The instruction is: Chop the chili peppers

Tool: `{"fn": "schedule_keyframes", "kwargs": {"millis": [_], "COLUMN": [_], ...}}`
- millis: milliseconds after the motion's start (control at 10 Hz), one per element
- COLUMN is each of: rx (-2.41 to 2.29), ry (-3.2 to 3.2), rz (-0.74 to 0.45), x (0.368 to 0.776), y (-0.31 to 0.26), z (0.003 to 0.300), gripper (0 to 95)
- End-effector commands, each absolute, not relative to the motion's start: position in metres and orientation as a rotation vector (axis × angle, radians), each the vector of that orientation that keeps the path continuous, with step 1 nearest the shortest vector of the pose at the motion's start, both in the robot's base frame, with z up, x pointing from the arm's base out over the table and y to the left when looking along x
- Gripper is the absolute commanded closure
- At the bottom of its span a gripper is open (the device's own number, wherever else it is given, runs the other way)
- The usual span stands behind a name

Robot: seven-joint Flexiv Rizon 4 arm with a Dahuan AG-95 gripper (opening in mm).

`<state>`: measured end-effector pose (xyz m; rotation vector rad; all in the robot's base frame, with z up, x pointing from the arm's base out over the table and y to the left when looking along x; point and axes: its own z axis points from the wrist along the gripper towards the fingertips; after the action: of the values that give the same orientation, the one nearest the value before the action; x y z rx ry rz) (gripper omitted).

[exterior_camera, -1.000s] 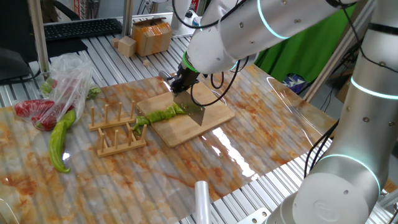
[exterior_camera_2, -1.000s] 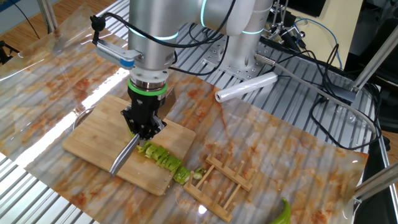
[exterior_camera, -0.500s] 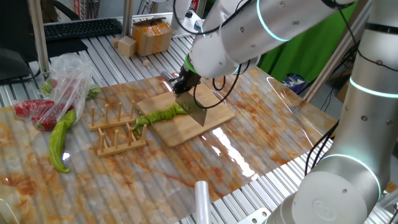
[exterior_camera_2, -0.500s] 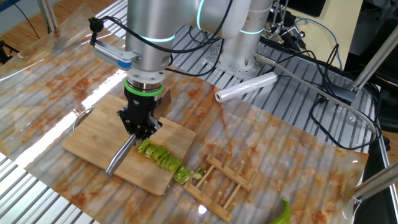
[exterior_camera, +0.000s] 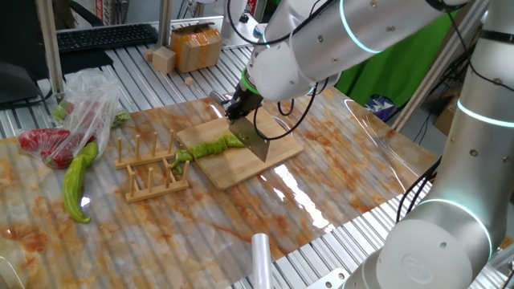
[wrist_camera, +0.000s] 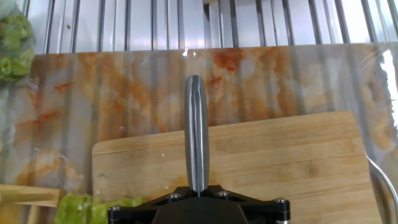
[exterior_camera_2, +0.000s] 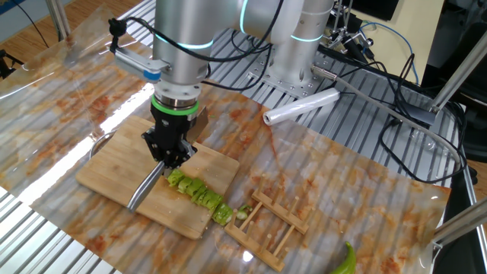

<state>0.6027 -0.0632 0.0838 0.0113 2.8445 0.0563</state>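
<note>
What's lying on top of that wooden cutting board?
On the cutting board lies a green chili cut into chunks, with the knife held by the gripper beside it. The arm hides only a small part of the board behind it.

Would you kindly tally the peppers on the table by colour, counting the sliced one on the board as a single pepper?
Bright green, sliced, on the cutting board: 1, the chili pepper
Pale yellow-green, whole, curved, left of the wooden rack: 1, the curved pepper
Red, inside the clear plastic bag: 1 visible clump, the red peppers; exact number cannot be told
Total: 3 colours, at least 3 peppers
</note>
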Motion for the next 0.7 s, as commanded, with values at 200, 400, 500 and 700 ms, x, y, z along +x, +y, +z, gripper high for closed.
{"fn": "schedule_keyframes", "kwargs": {"millis": [200, 400, 500, 700], "rx": [0.028, 0.024, 0.020, 0.020], "ry": [2.841, 2.842, 2.841, 2.841], "rz": [0.042, 0.036, 0.035, 0.041], "x": [0.6040, 0.6049, 0.6056, 0.6060], "y": [-0.0648, -0.0656, -0.0661, -0.0662], "z": [0.0825, 0.0843, 0.0846, 0.0834], "gripper": [95.0, 95.0, 95.0, 95.0]}}
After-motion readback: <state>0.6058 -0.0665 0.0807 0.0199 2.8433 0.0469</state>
